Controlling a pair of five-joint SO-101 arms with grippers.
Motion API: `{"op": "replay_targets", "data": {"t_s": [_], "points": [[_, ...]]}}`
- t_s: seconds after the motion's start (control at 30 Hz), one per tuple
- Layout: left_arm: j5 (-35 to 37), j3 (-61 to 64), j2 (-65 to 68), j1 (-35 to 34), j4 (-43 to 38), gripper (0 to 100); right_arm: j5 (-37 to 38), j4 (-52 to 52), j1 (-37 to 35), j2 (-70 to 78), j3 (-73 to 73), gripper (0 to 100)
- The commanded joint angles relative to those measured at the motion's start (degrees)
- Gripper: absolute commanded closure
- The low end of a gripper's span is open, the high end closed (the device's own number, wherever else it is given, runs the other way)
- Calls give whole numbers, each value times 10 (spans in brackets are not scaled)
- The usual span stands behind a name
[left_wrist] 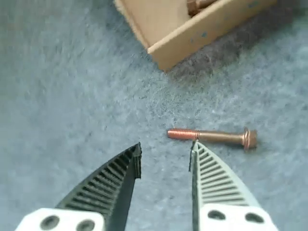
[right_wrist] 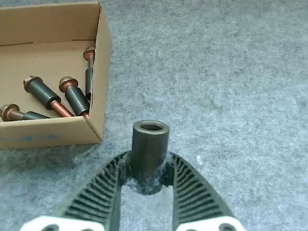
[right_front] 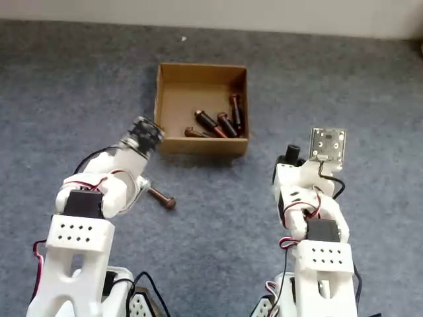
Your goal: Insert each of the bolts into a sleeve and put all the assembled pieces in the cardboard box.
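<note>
Four assembled pieces (right_front: 217,123) lie in the box (right_front: 201,68). One bolt (left_wrist: 211,136) lies on the carpet (right_front: 66,79) near the box, just beyond the left gripper (left_wrist: 166,146), whose jaws stand apart. The right gripper (right_wrist: 148,161) clamps a sleeve (right_wrist: 150,139) upright.

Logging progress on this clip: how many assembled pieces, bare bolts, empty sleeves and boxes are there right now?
Assembled pieces, inside the cardboard box: 4
Bare bolt, lying outside the box: 1
Empty sleeve, held in the right gripper: 1
Cardboard box: 1
Total: 7
</note>
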Motion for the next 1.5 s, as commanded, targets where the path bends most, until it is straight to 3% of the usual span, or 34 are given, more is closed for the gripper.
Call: {"op": "replay_targets", "data": {"t_s": [0.0,0.17,0.47,0.83,1.2,1.33,1.47], "points": [[-114,-26,0,21,-13,828,0,-19,5,-15,-6,989],[-233,-59,97,41,11,827,0,-19,5,-15,-6,989],[-350,-222,382,76,93,827,0,-19,5,-15,-6,989],[-380,-313,535,135,106,827,25,-19,4,-15,-6,989],[-391,-342,633,133,105,835,27,-19,4,-15,-6,989],[-391,-342,633,134,105,918,27,-19,4,-15,-6,989],[-390,-341,633,131,109,932,27,-19,4,-15,-6,989]]}}
